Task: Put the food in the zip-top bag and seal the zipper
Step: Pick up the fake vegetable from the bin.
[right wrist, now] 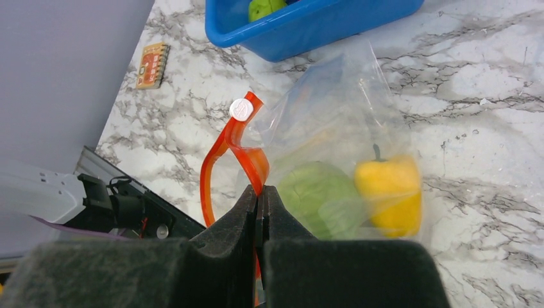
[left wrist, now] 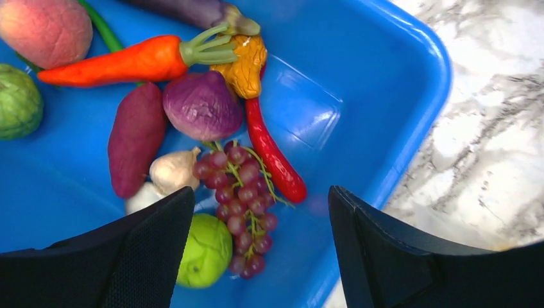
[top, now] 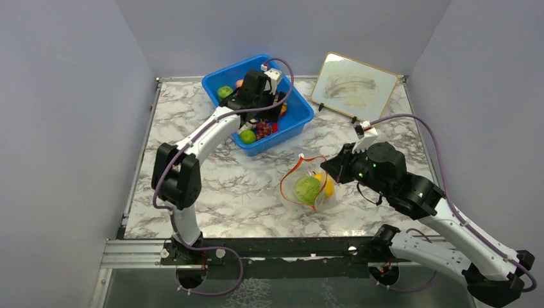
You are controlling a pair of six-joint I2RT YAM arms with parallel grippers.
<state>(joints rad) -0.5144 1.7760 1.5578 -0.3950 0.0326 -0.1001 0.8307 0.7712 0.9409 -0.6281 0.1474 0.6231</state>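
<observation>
Scene: We saw two arms at work on a marbled table. A blue bin stood toward the back, and a clear bag lay nearer the front, apart from it.
Left gripper: It hung over the bin with its fingers wide apart, holding nothing that we could see.
Under the gap: We found a bunch of grapes with a red chilli just beside it. A garlic bulb and a green apple lay close by, the apple partly hidden by one finger.
Rest of the food: A carrot, a peach, an eggplant, a purple onion and a dark red sweet potato lay loose on the bin floor.
Right gripper: Its fingers were pressed together on the zipper, at the edge of the bag's mouth.
Zipper: The red-orange strip looped up and away from the pinch, unsealed. We noted a small white round tab at its top.
Bag: It rested on the table in front of the right arm, with its mouth gaping.
Inside the bag: We saw a bagged cabbage and a yellow pepper side by side, both blurred by the crinkled plastic.
Background: A whiteboard leaned at the far right corner.
</observation>
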